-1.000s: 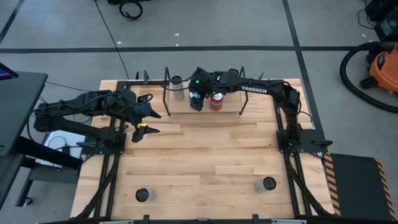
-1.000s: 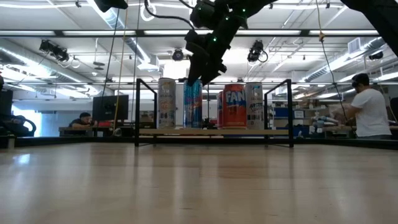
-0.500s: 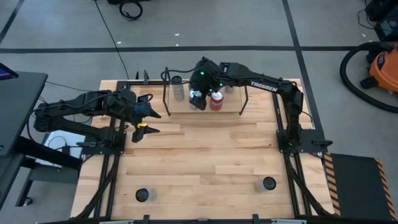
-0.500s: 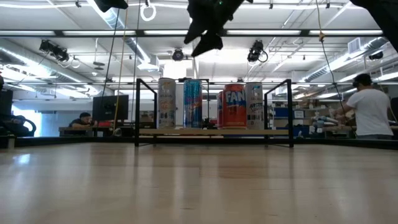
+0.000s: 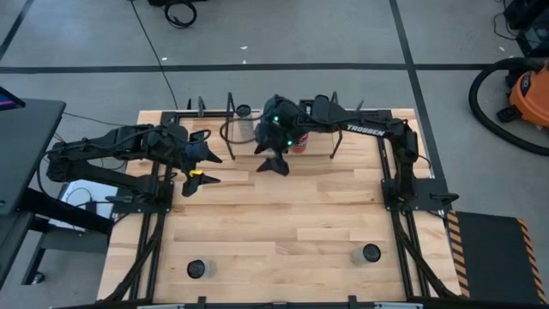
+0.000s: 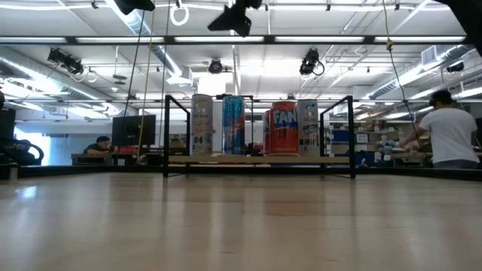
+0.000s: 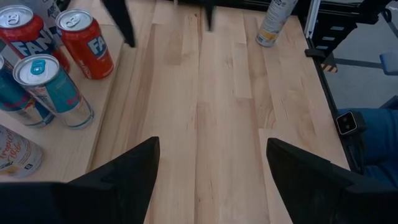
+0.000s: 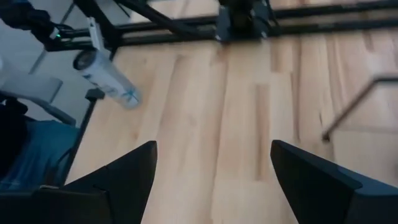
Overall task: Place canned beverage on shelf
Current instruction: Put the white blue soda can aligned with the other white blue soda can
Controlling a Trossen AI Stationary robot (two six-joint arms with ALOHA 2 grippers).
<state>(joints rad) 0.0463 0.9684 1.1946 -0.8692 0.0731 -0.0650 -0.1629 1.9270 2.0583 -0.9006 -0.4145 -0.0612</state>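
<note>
From above, we see the right gripper (image 5: 274, 163) hanging over the table just in front of the shelf (image 5: 319, 148), its two fingers spread apart and holding nothing. The red can (image 5: 299, 142) peeks out behind the arm on the shelf board. The left gripper (image 5: 199, 163) waits near the table's left side, fingers apart and empty too.

From table height, we see four cans in a row on the shelf (image 6: 260, 159) — a pale can (image 6: 201, 125), a blue can (image 6: 233, 125), a red can (image 6: 283, 128) and a grey can (image 6: 308, 128). All stand upright. The right gripper (image 6: 235, 18) is high above them, touching none.

In the left wrist view, the left gripper (image 7: 211, 171) is wide open over bare wood, and the cans sit off to one side; a pale can (image 7: 274, 22) stands far off.

In the right wrist view, the right gripper (image 8: 211, 171) is open over bare wood, with a pale can standing near the table's edge.

We think the placing step is done — the can is let go and standing. The next move only calls for the right arm to pull away without bumping the uprights or the cans.
</note>
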